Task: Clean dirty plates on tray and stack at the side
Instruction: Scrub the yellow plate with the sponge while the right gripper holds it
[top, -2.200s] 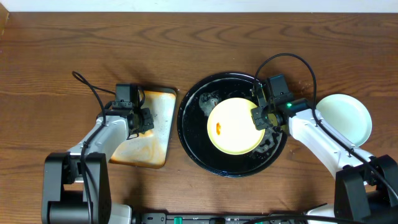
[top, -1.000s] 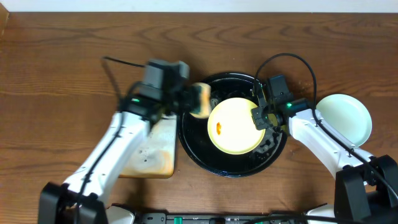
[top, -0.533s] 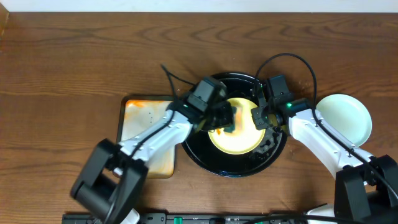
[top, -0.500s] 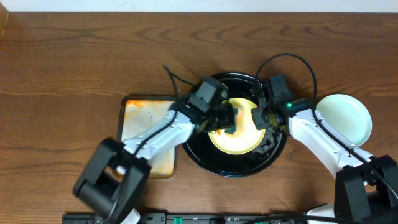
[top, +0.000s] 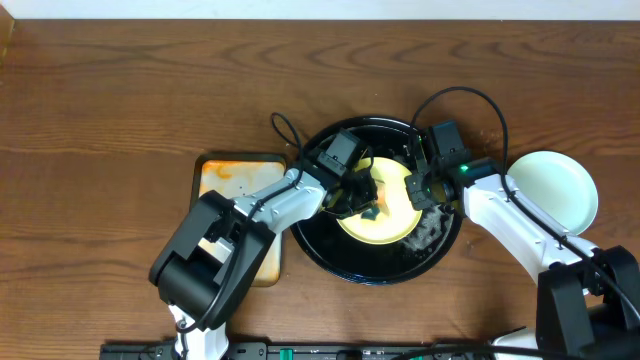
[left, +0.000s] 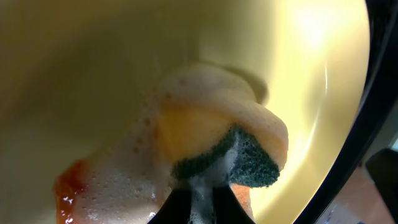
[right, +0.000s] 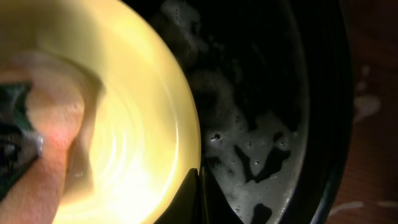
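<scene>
A pale yellow plate (top: 396, 216) lies in the round black tray (top: 340, 256), which is wet with foam (right: 261, 143). My left gripper (top: 363, 201) is shut on a soapy yellow-and-green sponge (left: 217, 140) and presses it onto the plate's (left: 93, 62) inside. An orange-red sauce smear (left: 68, 185) sits beside the foam. My right gripper (top: 416, 190) is shut on the plate's right rim (right: 189, 134), its jaws (right: 199, 182) pinched over the edge. A pale green plate (top: 556, 190) rests on the table to the right of the tray.
A small rectangular orange-stained tray (top: 232, 200) lies left of the black tray, under my left arm. Cables loop above both wrists. Bare wooden table (top: 150, 80) stretches across the back and far left.
My left arm swung from the small stained tray to the yellow plate with the sponge and now has it on the plate. The right gripper has stayed on the rim.
</scene>
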